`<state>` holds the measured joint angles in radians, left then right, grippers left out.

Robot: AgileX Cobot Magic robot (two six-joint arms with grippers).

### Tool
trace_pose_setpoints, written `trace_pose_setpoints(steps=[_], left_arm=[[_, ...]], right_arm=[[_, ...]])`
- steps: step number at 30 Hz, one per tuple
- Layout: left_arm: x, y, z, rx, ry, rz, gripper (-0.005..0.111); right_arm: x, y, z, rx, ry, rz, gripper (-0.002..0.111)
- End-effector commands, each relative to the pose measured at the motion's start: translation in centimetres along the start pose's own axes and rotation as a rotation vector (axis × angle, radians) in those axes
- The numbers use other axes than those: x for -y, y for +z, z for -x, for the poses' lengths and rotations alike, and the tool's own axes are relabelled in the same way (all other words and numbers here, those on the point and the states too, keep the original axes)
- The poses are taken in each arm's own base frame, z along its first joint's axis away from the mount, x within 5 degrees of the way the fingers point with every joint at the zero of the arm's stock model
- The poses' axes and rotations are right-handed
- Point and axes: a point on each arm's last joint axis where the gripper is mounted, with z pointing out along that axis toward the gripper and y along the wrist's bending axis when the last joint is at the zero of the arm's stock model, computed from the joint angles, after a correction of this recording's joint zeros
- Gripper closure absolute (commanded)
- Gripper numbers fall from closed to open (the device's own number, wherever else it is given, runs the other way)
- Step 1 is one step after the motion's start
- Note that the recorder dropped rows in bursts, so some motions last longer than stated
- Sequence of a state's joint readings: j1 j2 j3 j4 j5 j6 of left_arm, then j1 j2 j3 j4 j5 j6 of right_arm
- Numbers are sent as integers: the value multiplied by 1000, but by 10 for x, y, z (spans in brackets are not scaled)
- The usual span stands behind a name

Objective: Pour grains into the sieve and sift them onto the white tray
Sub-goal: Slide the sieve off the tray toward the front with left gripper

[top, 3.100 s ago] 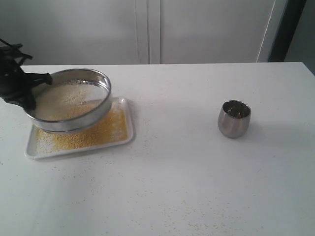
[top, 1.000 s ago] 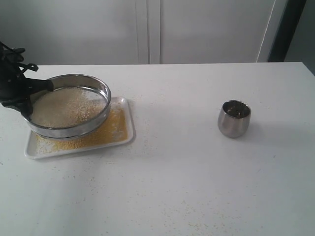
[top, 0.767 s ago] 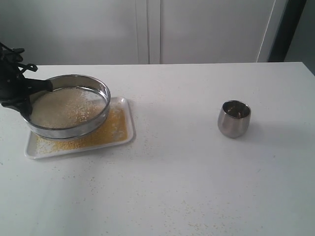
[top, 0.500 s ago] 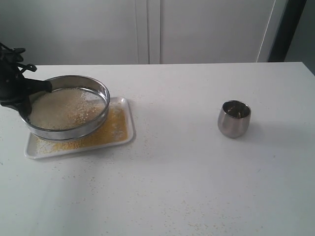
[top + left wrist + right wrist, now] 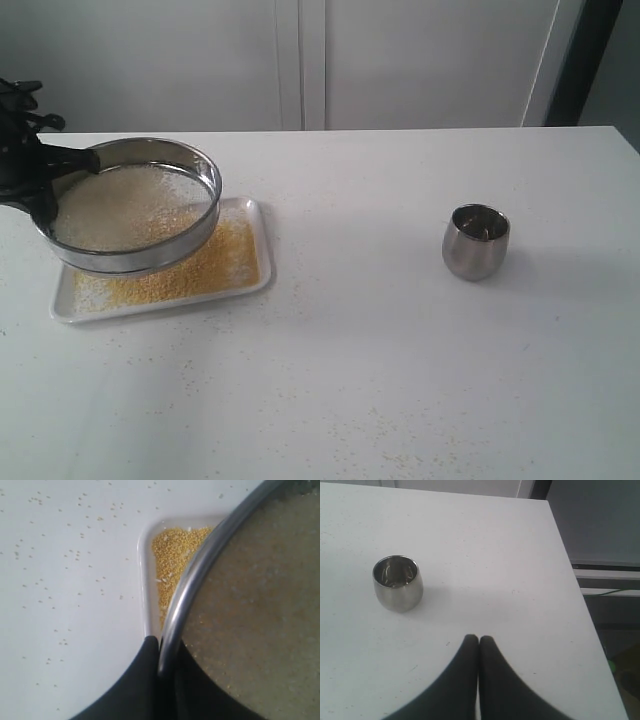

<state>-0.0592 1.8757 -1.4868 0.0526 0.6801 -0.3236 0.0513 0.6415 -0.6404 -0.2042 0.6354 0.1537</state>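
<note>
— Sieve (image 5: pixel 160 256) location?
— Held above tray (image 5: pixel 265 262), left pincer (image 5: pixel 161 647) clamping its rim; pale grains (image 5: pixel 120 205) inside, yellow ones on tray.
— Right pincer (image 5: pixel 479 640)?
— Clenched, empty, far from tray.

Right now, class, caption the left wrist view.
Left gripper grips the sieve by its rim over yellow grains on the white tray.

Sieve (image 5: pixel 150 258): wide steel ring with a mesh floor, slightly tilted, rim pinched in left gripper (image 5: pixel 58 185). Pale grains (image 5: pixel 120 205) inside. White tray (image 5: pixel 250 208) beneath the gripper, strewn yellow-orange.
</note>
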Motion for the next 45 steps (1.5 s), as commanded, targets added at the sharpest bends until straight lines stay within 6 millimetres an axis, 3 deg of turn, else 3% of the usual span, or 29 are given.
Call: trace_pose_setpoints(steps=[1,10,20,28,45], left_arm=[[2,-24,-3,1,-20,-14,107],[-1,-49,-23,-19,-13,-11,107],[-2,-78,-76,-36,19,-88,107],[43,-70,-109,-94,201,-143,107],[96,-52,-141,-28,368,-226,107]], right_arm=[[0,0,0,5,5,-2,108],[0,0,0,5,5,-2,108],[0,0,0,5,5,-2,108],[0,0,0,7,5,-2,108],[0,0,0,7,5,-2,108]])
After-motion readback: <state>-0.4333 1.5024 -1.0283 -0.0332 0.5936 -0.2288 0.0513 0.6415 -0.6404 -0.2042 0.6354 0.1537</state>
